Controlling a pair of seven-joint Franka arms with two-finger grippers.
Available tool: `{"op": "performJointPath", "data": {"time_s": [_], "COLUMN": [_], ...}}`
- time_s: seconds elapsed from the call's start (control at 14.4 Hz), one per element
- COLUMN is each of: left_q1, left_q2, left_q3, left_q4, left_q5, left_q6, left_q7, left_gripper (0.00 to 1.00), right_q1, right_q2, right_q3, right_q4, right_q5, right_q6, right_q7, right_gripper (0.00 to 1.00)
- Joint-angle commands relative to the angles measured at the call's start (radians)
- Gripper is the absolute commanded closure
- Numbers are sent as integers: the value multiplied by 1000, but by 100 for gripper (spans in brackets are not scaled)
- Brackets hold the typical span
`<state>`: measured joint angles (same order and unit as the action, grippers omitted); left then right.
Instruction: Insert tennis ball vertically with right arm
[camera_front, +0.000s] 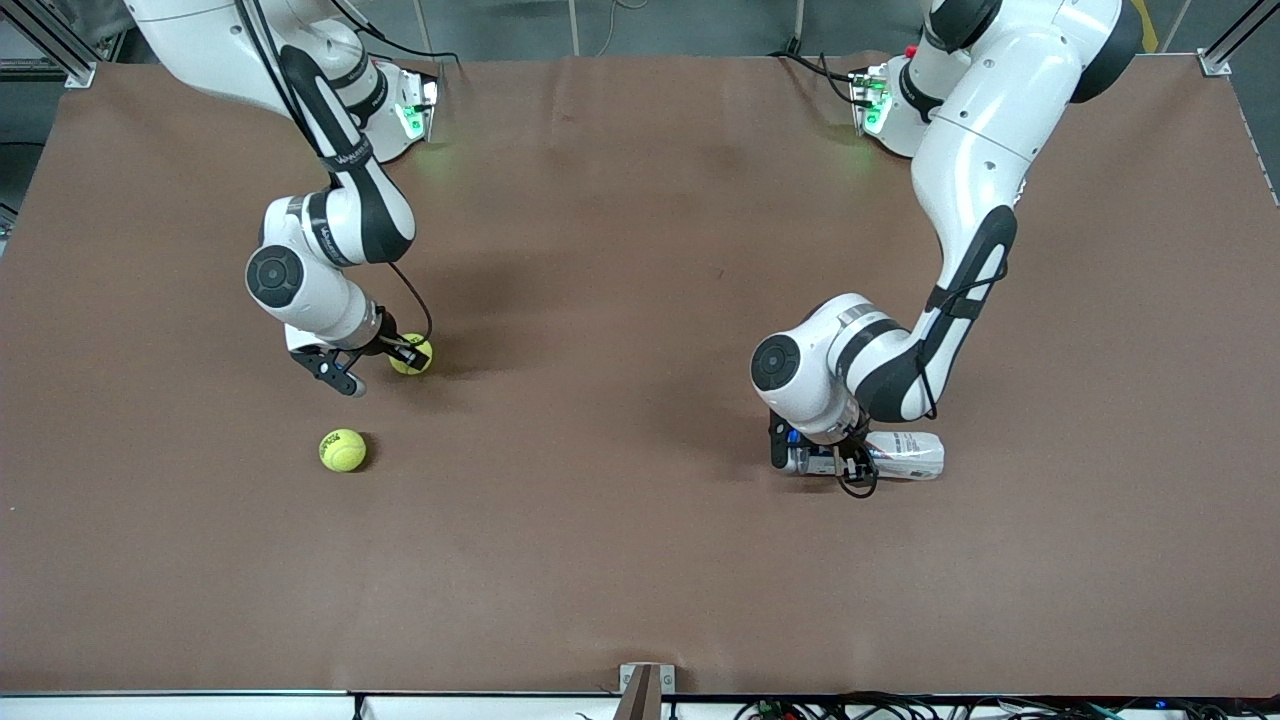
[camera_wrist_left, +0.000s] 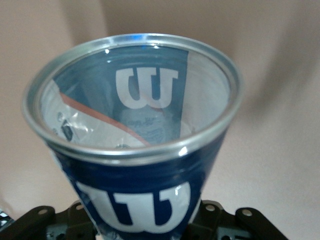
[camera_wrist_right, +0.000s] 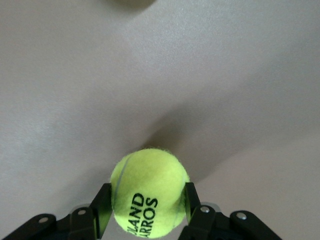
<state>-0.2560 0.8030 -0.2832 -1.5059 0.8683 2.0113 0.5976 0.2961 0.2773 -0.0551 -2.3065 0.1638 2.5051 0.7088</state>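
Right tool (camera_wrist_right: 147, 212) grips "ROLAND GARROS" tennis ball (camera_wrist_right: 149, 192); left tool (camera_wrist_left: 145, 220) clamps "W" can (camera_wrist_left: 135, 150)

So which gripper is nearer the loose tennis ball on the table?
Right. The right gripper, shut on another ball, is beside the loose tennis ball; the left gripper grips the can at the table's left-arm end.

Brown table (camera_front: 640, 560): two tennis balls (camera_front: 342, 450), can (camera_front: 905, 456) lying.

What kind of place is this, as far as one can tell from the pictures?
Probably a robotics lab. Two white arms stand at a brown table framed by metal rails, with cables along its edge. The right gripper holds a tennis ball; the left gripper holds a ball can.
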Motion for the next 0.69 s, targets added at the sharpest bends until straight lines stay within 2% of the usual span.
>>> {"op": "performJointPath", "data": {"time_s": [0.0, 0.14, 0.35, 0.49, 0.62], "left_q1": [7, 11, 15, 18, 38], "left_q2": [-38, -38, -51, -65, -59], "left_q3": [-50, -92, -125, -129, -168], "left_q4": [55, 102, 125, 122, 113], "left_q5": [-89, -165, -325, -374, -460], "left_q6": [-5, 6, 101, 226, 360], "left_q7": [16, 14, 14, 16, 14], "left_gripper": [42, 42, 42, 41, 42], "right_q1": [30, 35, 57, 80, 98], "right_q2": [-33, -40, -38, -38, -38], "right_q3": [-2, -2, -2, -2, 0], "right_q4": [13, 57, 122, 144, 163], "right_q5": [23, 23, 23, 23, 39], "right_q6": [-18, -73, -138, -140, -141], "right_q7": [60, 113, 184, 237, 282], "right_gripper": [100, 100, 100, 100, 100]}}
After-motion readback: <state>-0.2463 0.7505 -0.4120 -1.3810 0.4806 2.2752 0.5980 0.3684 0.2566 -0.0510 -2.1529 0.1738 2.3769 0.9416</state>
